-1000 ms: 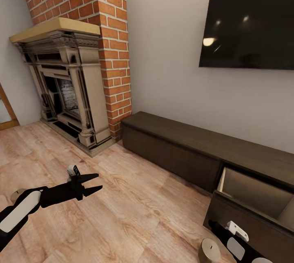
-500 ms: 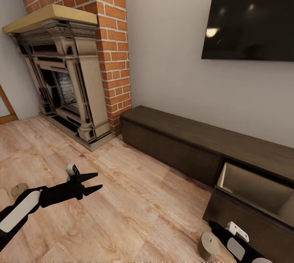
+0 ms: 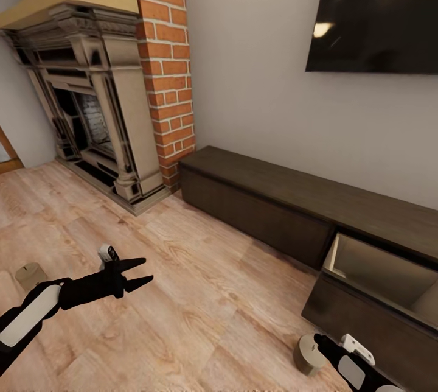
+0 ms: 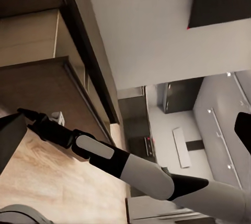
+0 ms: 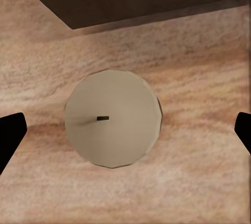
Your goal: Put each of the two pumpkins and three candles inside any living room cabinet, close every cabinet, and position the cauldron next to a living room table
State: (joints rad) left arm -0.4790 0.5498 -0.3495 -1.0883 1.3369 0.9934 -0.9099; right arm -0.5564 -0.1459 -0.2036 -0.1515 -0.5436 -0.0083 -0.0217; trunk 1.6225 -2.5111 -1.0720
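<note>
Beige candle (image 5: 112, 118) now centred under right gripper (image 5: 125, 125), closer.

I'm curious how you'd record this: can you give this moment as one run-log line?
right gripper: open, above candle on floor | left gripper: open, empty | cabinet drawer: open | second candle: on floor

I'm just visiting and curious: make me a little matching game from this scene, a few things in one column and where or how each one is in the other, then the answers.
Things:
1. candle under the right gripper
2. second candle
3. cabinet drawer
4. left gripper

Place or state:
A. pulled open, pale inside
B. on the floor beside the left arm, toward the fireplace
C. open, holding nothing, above the floor
D. upright on the floor in front of the open drawer, between two spread fingertips

Pairs: 1-D, 2-B, 3-A, 4-C
</note>
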